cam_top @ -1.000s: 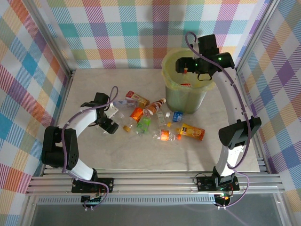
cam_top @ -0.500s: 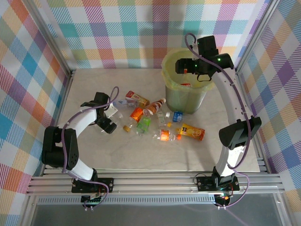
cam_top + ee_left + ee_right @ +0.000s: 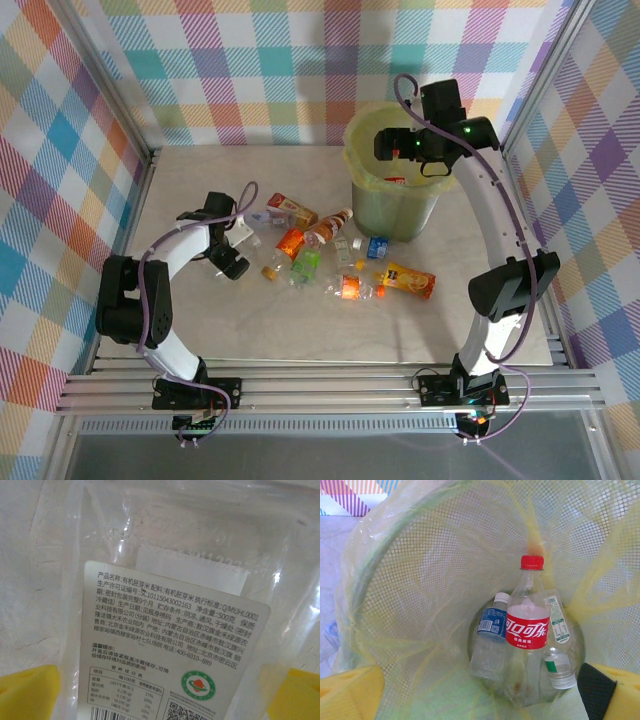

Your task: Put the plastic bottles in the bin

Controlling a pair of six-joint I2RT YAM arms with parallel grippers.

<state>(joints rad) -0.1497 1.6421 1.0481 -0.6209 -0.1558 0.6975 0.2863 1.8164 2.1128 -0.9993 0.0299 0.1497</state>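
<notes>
Several crushed plastic bottles (image 3: 330, 255) lie scattered mid-table, left of the bin (image 3: 392, 200). My left gripper (image 3: 233, 260) hangs open at the left end of the scatter. In the left wrist view a clear bottle with a white printed label (image 3: 170, 645) lies close beneath, with the open left gripper (image 3: 160, 700) and its yellow fingertips (image 3: 27, 690) to either side. My right gripper (image 3: 396, 148) hovers open over the bin mouth. Its wrist view looks down past the right gripper (image 3: 480, 695) at a red-labelled bottle (image 3: 527, 627), a blue-labelled one (image 3: 491, 630) and a clear one (image 3: 558, 655) on the bin's bottom.
An orange-labelled bottle (image 3: 407, 281) and a blue one (image 3: 377, 247) lie close to the bin's base. Checked walls and metal posts (image 3: 140, 190) enclose the table. The yellow liner (image 3: 420, 580) drapes the bin's mesh wall.
The left arm's elbow has swung slightly inward, with its gripper staying over the clear bottle. The right gripper has stayed nearly still above the bin.
</notes>
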